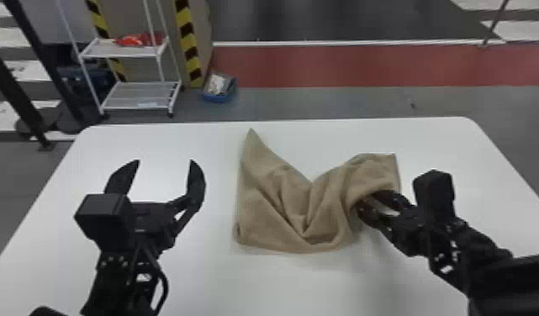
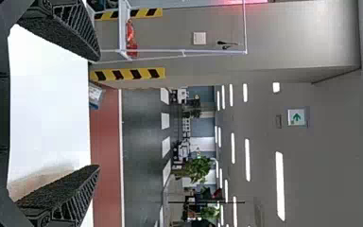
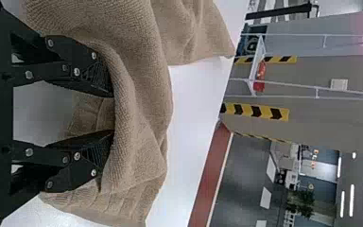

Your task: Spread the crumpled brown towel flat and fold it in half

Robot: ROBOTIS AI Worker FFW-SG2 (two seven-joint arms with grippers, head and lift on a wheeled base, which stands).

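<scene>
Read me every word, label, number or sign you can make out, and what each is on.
No words or numbers readable.
Green sign, high in the room: an arrow.
Pale tag on the white cart's lower shelf: too small to read.
Stripes on the pillar: black and yellow, no text.
Brown towel: no print visible.

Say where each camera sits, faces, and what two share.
Head: on the head, forward and down onto table and towel; left arm and right arm show.
Left wrist: on that wrist, outward across the table; left gripper open.
Right wrist: on that wrist, outward over the towel; right gripper open.
Both wrist views share the white rack.
</scene>
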